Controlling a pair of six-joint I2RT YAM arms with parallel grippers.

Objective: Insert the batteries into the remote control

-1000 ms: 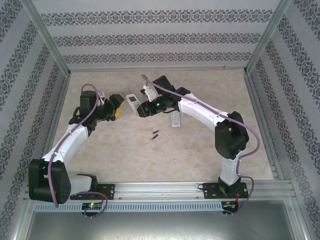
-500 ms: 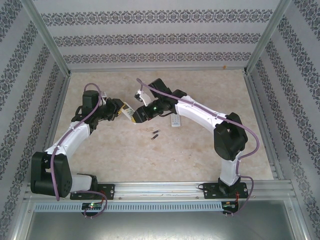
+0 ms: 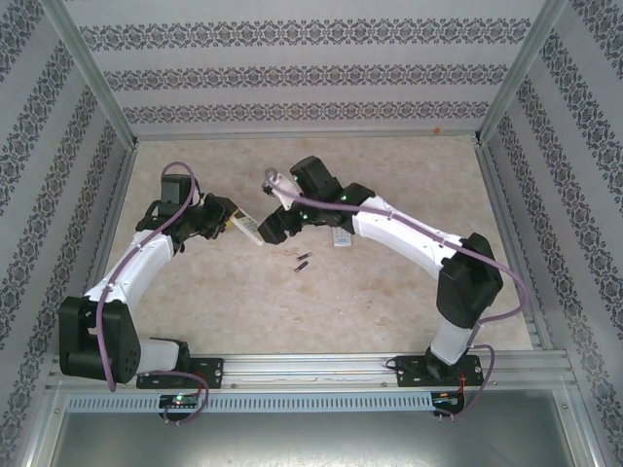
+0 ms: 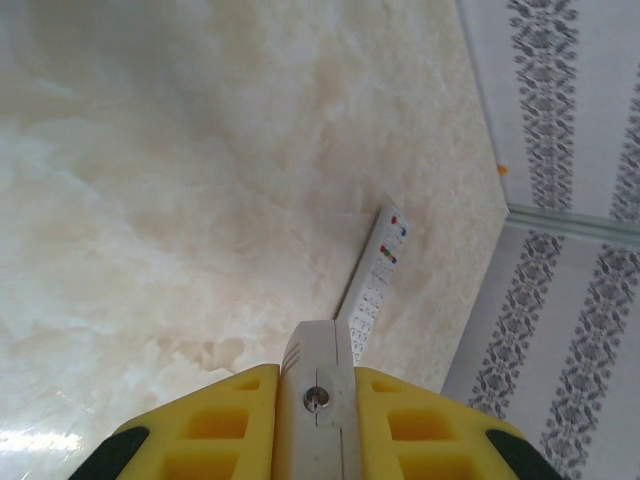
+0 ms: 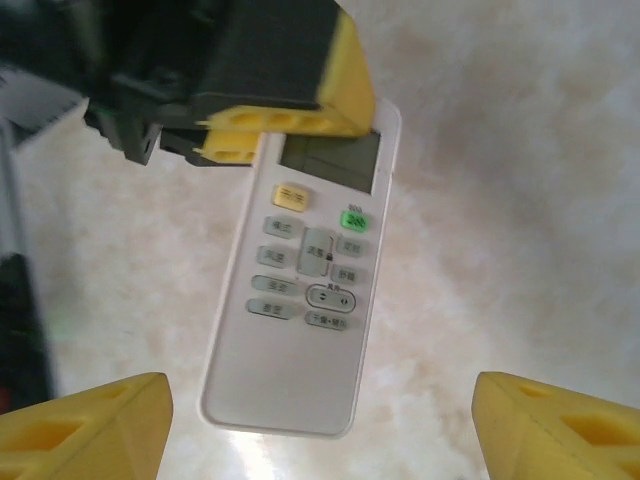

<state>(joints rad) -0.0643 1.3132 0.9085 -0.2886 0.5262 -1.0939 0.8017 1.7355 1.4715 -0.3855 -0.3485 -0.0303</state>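
Note:
A white remote control (image 5: 300, 290) with a small screen and grey buttons hangs above the table, face toward the right wrist camera. My left gripper (image 4: 318, 375) is shut on its screen end, the yellow pads (image 5: 285, 120) pressing both edges. My right gripper (image 5: 320, 420) is open around the remote's other end, with its yellow fingers (image 5: 90, 430) far out on each side and not touching it. In the top view the remote (image 3: 248, 226) sits between the left gripper (image 3: 226, 218) and the right gripper (image 3: 271, 230). Two small dark batteries (image 3: 303, 261) lie on the table just below.
A second, slimmer white remote (image 3: 341, 236) with coloured buttons lies flat on the marble-patterned table (image 3: 370, 302), partly under the right arm; the same slim remote (image 4: 378, 275) lies beyond the left gripper. Patterned walls (image 3: 311, 73) close in the back and sides.
My left gripper closed on the remote's screen end. My right gripper opened wide and let go of the remote, and its elbow swung outward to the right, while my left arm hardly moved.

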